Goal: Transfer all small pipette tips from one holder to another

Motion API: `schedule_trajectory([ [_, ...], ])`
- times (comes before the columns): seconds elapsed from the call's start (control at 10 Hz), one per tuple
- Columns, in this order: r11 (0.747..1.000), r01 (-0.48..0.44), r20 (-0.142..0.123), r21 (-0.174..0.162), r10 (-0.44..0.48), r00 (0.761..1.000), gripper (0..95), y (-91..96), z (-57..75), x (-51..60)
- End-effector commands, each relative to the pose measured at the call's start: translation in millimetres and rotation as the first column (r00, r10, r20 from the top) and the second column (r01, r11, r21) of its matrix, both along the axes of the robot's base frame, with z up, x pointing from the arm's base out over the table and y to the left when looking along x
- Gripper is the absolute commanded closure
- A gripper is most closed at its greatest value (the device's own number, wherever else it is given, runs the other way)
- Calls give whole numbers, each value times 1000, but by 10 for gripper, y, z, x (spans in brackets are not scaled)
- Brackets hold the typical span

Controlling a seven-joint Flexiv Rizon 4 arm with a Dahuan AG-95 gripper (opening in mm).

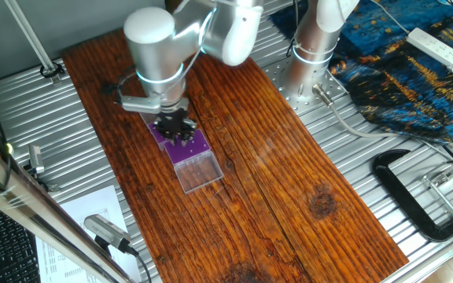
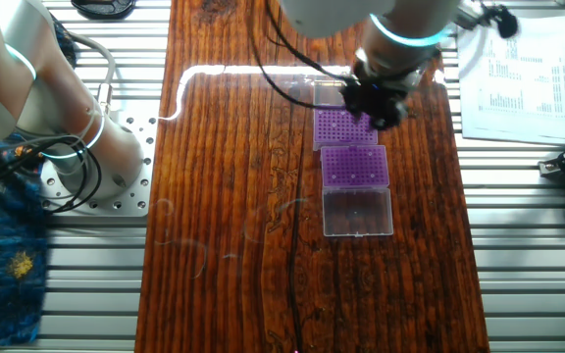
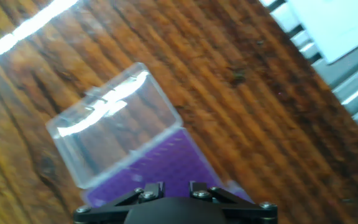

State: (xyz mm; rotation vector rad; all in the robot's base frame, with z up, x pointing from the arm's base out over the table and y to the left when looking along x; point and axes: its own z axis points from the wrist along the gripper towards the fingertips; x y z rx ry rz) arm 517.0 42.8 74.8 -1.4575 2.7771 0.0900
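Hovering over two purple racks (image 2: 354, 164), the hand (image 2: 373, 98) hides its fingers; tips perhaps too blurred to count.

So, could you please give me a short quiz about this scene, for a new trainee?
1. True or false: the gripper hangs above the wooden board, over one of the purple racks.
2. The open lids of the racks are: A) clear, B) black, C) red.
3. In one fixed view, which black tool lies on the metal table beside the board?

Key: 1 true; 2 A; 3 a clamp.
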Motion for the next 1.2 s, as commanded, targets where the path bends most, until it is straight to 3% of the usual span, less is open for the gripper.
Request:
schedule_trajectory([
  [0.1, 999, -43, -3, -8, 43, 999, 760, -155, -18, 156],
  [0.4, 995, -88, -16, -46, 87, 996, 760, -260, -47, 200],
  [1.2, 991, -127, -12, -41, 127, 992, 760, -405, -134, 42],
])
